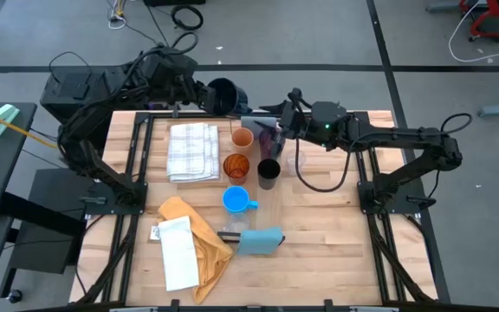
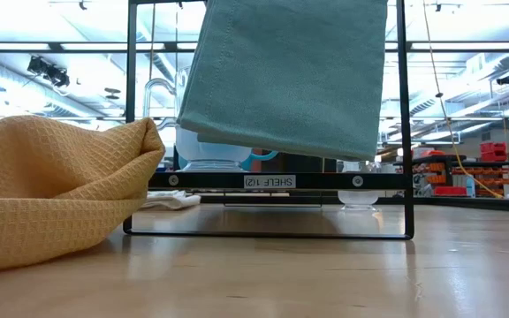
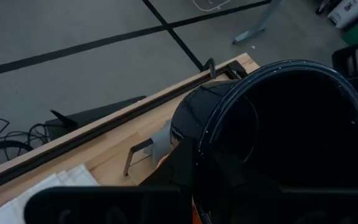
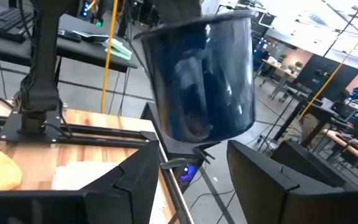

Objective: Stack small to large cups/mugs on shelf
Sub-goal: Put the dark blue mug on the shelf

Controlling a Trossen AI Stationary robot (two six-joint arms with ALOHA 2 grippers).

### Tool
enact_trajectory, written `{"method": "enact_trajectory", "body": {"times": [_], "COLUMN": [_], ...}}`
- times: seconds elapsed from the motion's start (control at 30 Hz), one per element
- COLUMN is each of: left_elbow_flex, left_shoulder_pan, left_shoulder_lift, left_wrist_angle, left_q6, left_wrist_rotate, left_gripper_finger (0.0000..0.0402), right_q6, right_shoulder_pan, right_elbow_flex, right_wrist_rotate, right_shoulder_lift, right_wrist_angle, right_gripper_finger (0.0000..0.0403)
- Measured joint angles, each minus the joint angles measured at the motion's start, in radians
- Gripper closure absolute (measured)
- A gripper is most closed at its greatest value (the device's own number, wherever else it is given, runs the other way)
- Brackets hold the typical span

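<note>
My left gripper (image 1: 217, 94) is shut on the navy mug (image 1: 227, 95), held above the table's far edge; the mug also shows in the right wrist view (image 4: 201, 74). My right gripper (image 1: 277, 128) is open and empty, level near the far end of the shelf (image 1: 262, 217), its fingertips (image 4: 191, 186) facing the mug. On the shelf stand the orange cup (image 1: 242, 138), amber cup (image 1: 236, 165), purple cup (image 1: 266, 136), black cup (image 1: 268, 172) and bright blue mug (image 1: 236, 200). The clear glass (image 1: 294, 161) stands beside the black cup. My left gripper holds the navy mug at its rim (image 3: 197, 165) from above. The mug's opening faces the wrist camera, and one dark finger (image 3: 182, 171) lies on the outer wall; the other finger is hidden. The mug hangs upright below the gripper (image 4: 179, 9), lifted clear of the table.
A white checked towel (image 1: 192, 150) lies left of the cups. A yellow cloth (image 1: 199, 234) and a white paper (image 1: 177, 251) lie at the near left. A light blue cloth (image 1: 261, 241) is at the shelf's near end. Black frame rails (image 1: 137, 165) run along both sides.
</note>
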Motion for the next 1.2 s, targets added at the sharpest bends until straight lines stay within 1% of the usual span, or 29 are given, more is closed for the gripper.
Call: {"method": "enact_trajectory", "body": {"times": [0.3, 0.47, 0.73, 1.2], "left_elbow_flex": [0.0, -0.002, -0.001, -0.002], "left_shoulder_pan": [-0.001, -0.001, -0.008, -0.014], "left_shoulder_lift": [0.025, 0.035, 0.047, 0.049], "left_wrist_angle": [0.03, 0.037, 0.086, 0.083], "left_q6": [0.014, 0.022, 0.024, 0.021], "left_wrist_rotate": [0.016, 0.023, 0.043, 0.043], "left_gripper_finger": [0.0377, 0.0377, 0.0377, 0.0377], "right_q6": [0.018, 0.034, 0.069, 0.072], "right_shoulder_pan": [-0.011, -0.011, -0.017, -0.021], "right_elbow_flex": [0.0, 0.0, 0.0, 0.0], "right_wrist_rotate": [-0.029, -0.013, -0.008, -0.009], "right_shoulder_lift": [0.005, 0.006, 0.006, 0.006], "right_wrist_angle": [0.033, 0.035, 0.037, 0.034], "right_gripper_finger": [0.0201, 0.0198, 0.0209, 0.0237]}}
